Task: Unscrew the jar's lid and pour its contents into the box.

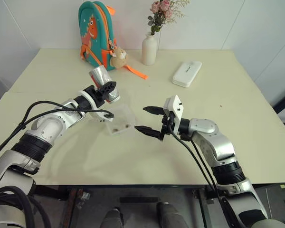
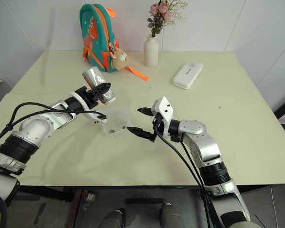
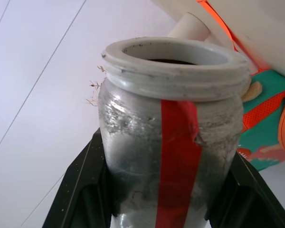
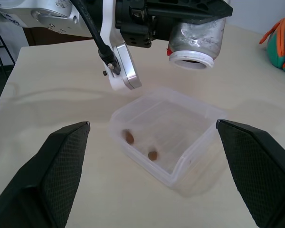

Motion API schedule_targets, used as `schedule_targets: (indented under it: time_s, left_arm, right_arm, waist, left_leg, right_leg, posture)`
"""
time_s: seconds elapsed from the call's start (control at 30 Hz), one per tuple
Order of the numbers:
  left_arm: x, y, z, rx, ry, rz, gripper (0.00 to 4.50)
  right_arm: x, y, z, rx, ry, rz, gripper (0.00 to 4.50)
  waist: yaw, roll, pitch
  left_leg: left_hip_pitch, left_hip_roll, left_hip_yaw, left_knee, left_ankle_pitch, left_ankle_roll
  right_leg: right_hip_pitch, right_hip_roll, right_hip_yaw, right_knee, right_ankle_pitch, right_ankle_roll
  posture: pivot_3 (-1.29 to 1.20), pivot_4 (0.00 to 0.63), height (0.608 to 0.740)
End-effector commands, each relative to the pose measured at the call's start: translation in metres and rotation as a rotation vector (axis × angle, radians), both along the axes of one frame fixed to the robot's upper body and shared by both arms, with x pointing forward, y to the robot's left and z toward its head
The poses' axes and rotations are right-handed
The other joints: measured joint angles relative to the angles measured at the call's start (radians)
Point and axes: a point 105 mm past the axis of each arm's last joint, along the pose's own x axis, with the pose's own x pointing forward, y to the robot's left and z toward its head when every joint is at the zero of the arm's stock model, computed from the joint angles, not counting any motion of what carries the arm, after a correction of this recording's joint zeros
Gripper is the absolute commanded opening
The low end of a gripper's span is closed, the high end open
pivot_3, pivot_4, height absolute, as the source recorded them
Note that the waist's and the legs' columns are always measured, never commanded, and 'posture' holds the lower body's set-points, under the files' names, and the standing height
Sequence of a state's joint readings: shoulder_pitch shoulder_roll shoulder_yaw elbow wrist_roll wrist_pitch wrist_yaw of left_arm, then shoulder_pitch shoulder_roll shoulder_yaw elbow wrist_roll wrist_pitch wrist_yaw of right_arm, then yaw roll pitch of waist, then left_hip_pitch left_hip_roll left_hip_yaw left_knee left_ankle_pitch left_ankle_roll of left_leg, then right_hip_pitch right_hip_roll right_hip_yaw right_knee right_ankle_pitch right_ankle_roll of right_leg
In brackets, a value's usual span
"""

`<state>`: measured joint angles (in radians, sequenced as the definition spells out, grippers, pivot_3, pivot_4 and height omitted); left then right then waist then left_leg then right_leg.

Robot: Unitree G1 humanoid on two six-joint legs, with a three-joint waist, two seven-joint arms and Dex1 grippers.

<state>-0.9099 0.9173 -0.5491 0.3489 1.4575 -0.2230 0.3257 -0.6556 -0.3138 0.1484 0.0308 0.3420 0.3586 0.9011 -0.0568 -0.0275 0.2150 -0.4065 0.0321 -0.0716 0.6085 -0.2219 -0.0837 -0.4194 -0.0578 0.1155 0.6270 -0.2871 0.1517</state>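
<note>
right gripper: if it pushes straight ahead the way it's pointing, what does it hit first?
Most likely the box, lying directly ahead between the open jaws of the right gripper. The jar in the left gripper sits higher, probably above that line.

Bright, even indoor light, soft shadows under both arms on the table (image 1: 228,95). Head views sharp. Glare on the jar (image 3: 171,142); backpack (image 3: 270,128) behind it blurred.

Both eye views look down from the head over the table (image 1: 237,109). The left wrist view sits close against the jar (image 3: 173,137). The right wrist view faces the box (image 4: 166,137), shared with the eyes.
</note>
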Motion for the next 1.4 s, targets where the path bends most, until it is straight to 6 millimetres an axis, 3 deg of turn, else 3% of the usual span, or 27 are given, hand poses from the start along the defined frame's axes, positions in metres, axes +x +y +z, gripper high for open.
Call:
schedule_targets:
  time_s: [0.03, 0.2, 0.33, 0.4, 0.53, 0.6, 0.67, 0.73, 0.83, 0.97, 1.13, 1.4]
  left_arm:
    - [-0.006, -0.003, 0.025, -0.054, -0.040, -0.027, 1.95]
    - [-0.013, 0.003, 0.036, -0.207, 0.008, -0.044, 1.95]
    - [-0.011, 0.052, 0.044, -0.812, 0.224, 0.020, 1.95]
    - [-0.004, 0.090, 0.045, -1.257, 0.315, 0.082, 1.95]
    - [0.001, 0.127, 0.025, -1.893, 0.506, 0.051, 1.95]
    - [0.001, 0.153, 0.011, -2.212, 0.502, -0.017, 1.95]
    - [0.001, 0.167, -0.004, -2.410, 0.504, -0.052, 1.95]
    - [-0.002, 0.180, -0.014, -2.497, 0.461, -0.113, 1.95]
    - [-0.004, 0.170, -0.018, -2.378, 0.532, -0.203, 1.95]
    - [-0.007, 0.177, -0.039, -2.505, 0.529, -0.314, 1.95]
    - [-0.013, 0.173, -0.055, -2.489, 0.613, -0.340, 1.95]
    - [-0.030, 0.186, -0.075, -2.508, 0.627, -0.266, 4.48]
  right_arm:
    - [-0.001, -0.001, 0.005, 0.045, -0.031, -0.004, 4.49]
    - [-0.001, 0.001, 0.002, 0.052, -0.027, -0.002, 4.49]
    - [-0.003, -0.001, -0.003, 0.044, -0.024, -0.002, 4.49]
    - [-0.004, -0.003, -0.005, 0.029, -0.027, 0.003, 4.49]
    - [-0.004, -0.008, -0.004, 0.010, -0.039, 0.002, 4.49]
    - [-0.003, -0.009, -0.003, -0.006, -0.054, 0.002, 4.49]
    - [-0.003, -0.010, -0.002, -0.014, -0.063, 0.001, 4.49]
    - [-0.002, -0.012, -0.001, -0.031, -0.075, -0.001, 4.49]
    - [-0.001, -0.014, 0.000, -0.042, -0.081, -0.002, 4.49]
    - [-0.002, -0.015, 0.001, -0.054, -0.083, 0.001, 4.49]
    - [-0.003, -0.016, 0.004, -0.052, -0.086, 0.000, 4.49]
    - [-0.006, -0.015, 0.005, -0.051, -0.080, 0.008, 4.50]
  waist:
    - [0.001, 0.000, 0.000]
    - [-0.002, 0.000, 0.000]
    - [-0.004, 0.000, 0.000]
    - [0.000, 0.000, 0.000]
    - [-0.001, 0.000, 0.000]
    - [-0.002, 0.000, 0.000]
    - [-0.005, 0.000, 0.000]
    - [-0.006, -0.001, 0.000]
    - [-0.001, -0.001, -0.001]
    - [0.003, -0.001, -0.001]
    - [0.000, -0.001, -0.001]
    - [-0.002, -0.001, -0.001]
  left_leg:
    - [0.000, 0.000, 0.000, 0.000, 0.000, 0.000]
    - [0.000, 0.000, 0.000, 0.000, 0.000, 0.000]
    - [0.001, 0.001, 0.000, 0.000, 0.000, 0.000]
    - [0.001, 0.001, 0.000, 0.000, 0.000, 0.000]
    - [0.001, 0.000, -0.001, 0.004, 0.001, 0.001]
    - [0.002, 0.000, -0.001, 0.004, 0.001, 0.001]
    - [0.003, 0.000, -0.001, 0.004, 0.001, 0.001]
    - [0.003, 0.000, -0.002, 0.004, 0.001, 0.001]
    - [0.002, 0.000, -0.002, 0.004, 0.001, 0.000]
    - [0.002, 0.000, -0.002, 0.004, 0.001, 0.000]
    - [0.002, 0.000, -0.002, 0.004, 0.001, 0.000]
    - [0.003, 0.000, -0.002, 0.003, 0.001, 0.000]
  right_leg:
    - [0.000, 0.000, 0.000, 0.000, 0.000, 0.000]
    - [0.000, 0.000, 0.000, 0.000, 0.000, 0.000]
    - [0.000, 0.000, 0.000, 0.002, 0.000, 0.000]
    - [0.000, 0.000, 0.000, 0.003, 0.000, 0.000]
    - [0.001, 0.000, -0.001, 0.005, 0.000, 0.000]
    - [0.002, 0.000, -0.001, 0.005, 0.000, 0.000]
    - [0.002, 0.000, -0.001, 0.005, 0.000, 0.000]
    - [0.002, 0.000, -0.001, 0.006, 0.000, 0.000]
    - [0.002, 0.000, -0.001, 0.005, 0.000, 0.000]
    - [0.002, 0.000, -0.001, 0.004, 0.000, 0.000]
    - [0.003, 0.000, -0.001, 0.002, 0.001, 0.000]
    - [0.003, 0.000, -0.001, 0.002, 0.001, 0.000]
  posture:
    - [0.00, 0.150, 0.740]
    - [0.00, 0.150, 0.740]
    - [0.00, 0.150, 0.740]
    - [0.00, 0.150, 0.740]
    - [0.00, 0.150, 0.740]
    - [0.00, 0.150, 0.740]
    - [0.00, 0.150, 0.740]
    - [0.00, 0.150, 0.740]
    - [0.00, 0.150, 0.740]
    - [0.00, 0.150, 0.740]
    - [0.00, 0.150, 0.740]
    - [0.00, 0.150, 0.740]
